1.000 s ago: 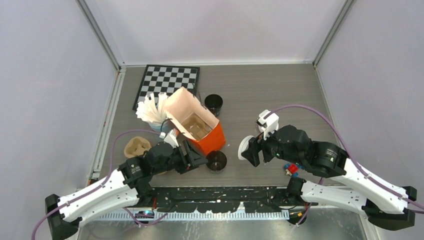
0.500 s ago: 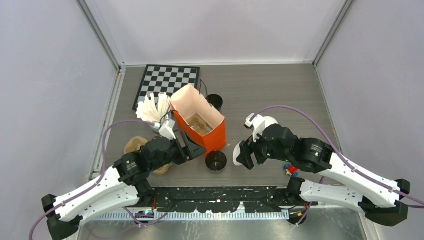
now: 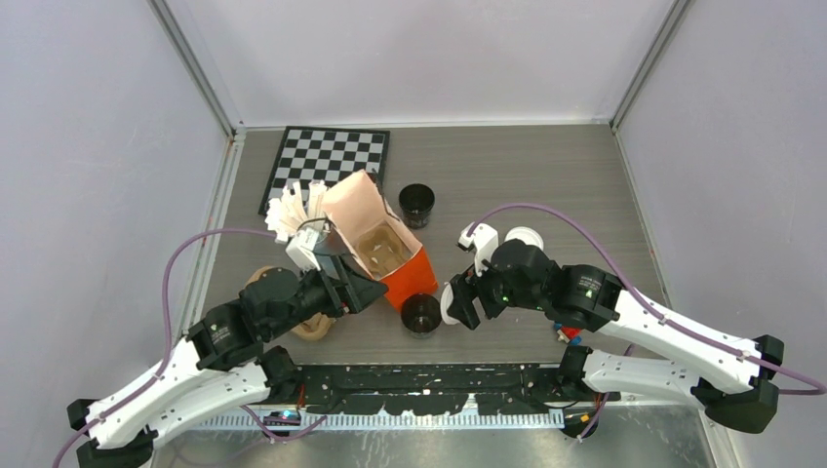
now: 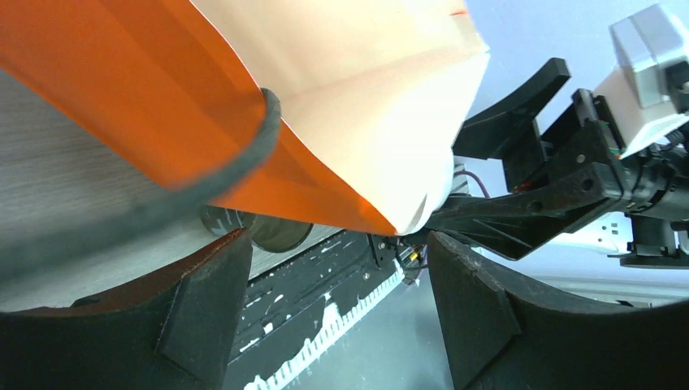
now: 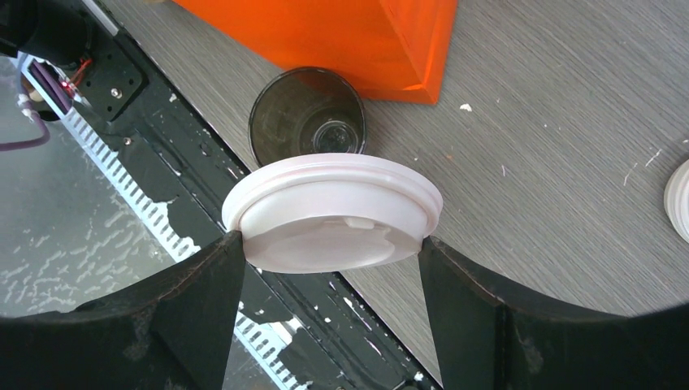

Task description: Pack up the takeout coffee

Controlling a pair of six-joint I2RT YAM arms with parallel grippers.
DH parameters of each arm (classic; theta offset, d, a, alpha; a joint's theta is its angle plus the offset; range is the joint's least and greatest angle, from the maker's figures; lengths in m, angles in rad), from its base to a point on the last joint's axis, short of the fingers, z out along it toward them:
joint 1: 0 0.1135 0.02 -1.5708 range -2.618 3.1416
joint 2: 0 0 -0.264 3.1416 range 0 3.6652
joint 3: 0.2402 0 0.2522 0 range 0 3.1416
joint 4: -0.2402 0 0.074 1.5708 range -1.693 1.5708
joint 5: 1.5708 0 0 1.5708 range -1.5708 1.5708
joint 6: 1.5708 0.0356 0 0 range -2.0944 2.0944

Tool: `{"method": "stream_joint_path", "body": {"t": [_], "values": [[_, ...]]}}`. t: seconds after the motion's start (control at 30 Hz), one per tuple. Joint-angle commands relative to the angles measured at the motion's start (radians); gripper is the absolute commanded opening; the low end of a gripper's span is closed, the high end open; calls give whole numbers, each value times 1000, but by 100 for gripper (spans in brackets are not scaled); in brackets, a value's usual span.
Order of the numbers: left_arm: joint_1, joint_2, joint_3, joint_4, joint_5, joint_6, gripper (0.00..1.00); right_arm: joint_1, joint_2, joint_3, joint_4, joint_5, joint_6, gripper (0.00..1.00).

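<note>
- The step in hand is judged to be the capping of the open black cup (image 3: 421, 314). It stands on the bench (image 3: 507, 175) just beside the near corner of the orange bag (image 3: 405, 273).
- A white lid (image 5: 333, 215) is gripped by its rim between the right jaws. It is held steeply tilted, just above the cup and a little to the side away from the bag.
- The left jaws are spread wide on the left side of the bag, with nothing pinched between them. The bag's wall and its black cord handle (image 4: 236, 166) are seen just beyond them.
- The lid would best be levelled and centred over the cup's rim before it is lowered, then pressed evenly all round. An off-centre push could tip so light a cup or shove it against the bag.
- A second uncapped cup (image 3: 416, 203) is seen just behind the bag, and a spare lid (image 3: 525, 237) lies well to the right of it.
- The inside of the bag is shown only from above. Something brown lies at its bottom and cannot be identified.
- Whether the near cup holds any drink cannot be told.
- From the left wrist only a sliver of that cup is seen under the bag's edge.
- A pale brown item (image 3: 312, 329) left of the bag is mostly covered by the left arm.
</note>
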Motion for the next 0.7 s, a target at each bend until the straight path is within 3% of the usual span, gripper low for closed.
{"method": "stream_joint_path", "body": {"t": [0.0, 0.37, 0.67], "values": [[-4, 30, 76, 41, -10, 120, 81, 3, 1, 9, 77, -5, 18, 71], [-2, 236, 263, 55, 29, 226, 78, 3, -1, 14, 81, 18, -2, 71], [0, 178, 311, -137, -11, 172, 71, 3, 9, -4, 89, 11, -9, 71]]}}
